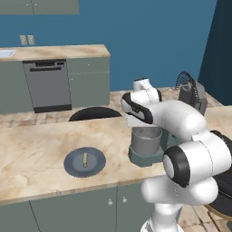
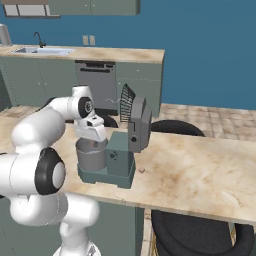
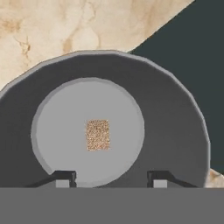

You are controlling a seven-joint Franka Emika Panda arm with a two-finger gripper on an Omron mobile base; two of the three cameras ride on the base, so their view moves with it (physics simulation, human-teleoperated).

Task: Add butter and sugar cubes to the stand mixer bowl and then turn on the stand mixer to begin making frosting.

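The gripper (image 3: 109, 177) hangs straight over the mouth of the stand mixer bowl (image 3: 175, 131), looking down into it; in the hand view its two dark fingertips (image 3: 63, 177) stand well apart at about 7 and 5 o'clock, with nothing between them, so the jaws are parted and hold nothing. On the pale grey floor of the bowl, just up from the midpoint between the tips, toward 12 o'clock, lies a small brown speckled sugar cube (image 3: 97, 134), free of both fingers. Beyond the bowl's rim the marbled counter (image 3: 65, 26) shows at 11 o'clock and the dark base of the stand mixer (image 3: 197, 52) at 2 o'clock. In the left base view the white hand sits just above the grey bowl (image 1: 146, 141), which stands on the mixer's flat base; the butter (image 1: 84, 159), a thin yellow stick, lies on a dark round plate (image 1: 72, 168) at about 9 o'clock from the bowl, well apart from the gripper and untouched. In the right base view the bowl (image 2: 92, 156) stands under the hand at 9 o'clock from the mixer's column (image 2: 120, 157), and the mixer's head (image 2: 139, 125) is tilted back and up with its wire whisk (image 2: 127, 102) raised clear of the bowl. A small pale cube (image 2: 142, 170) lies on the counter just beside the mixer base at 3 o'clock.
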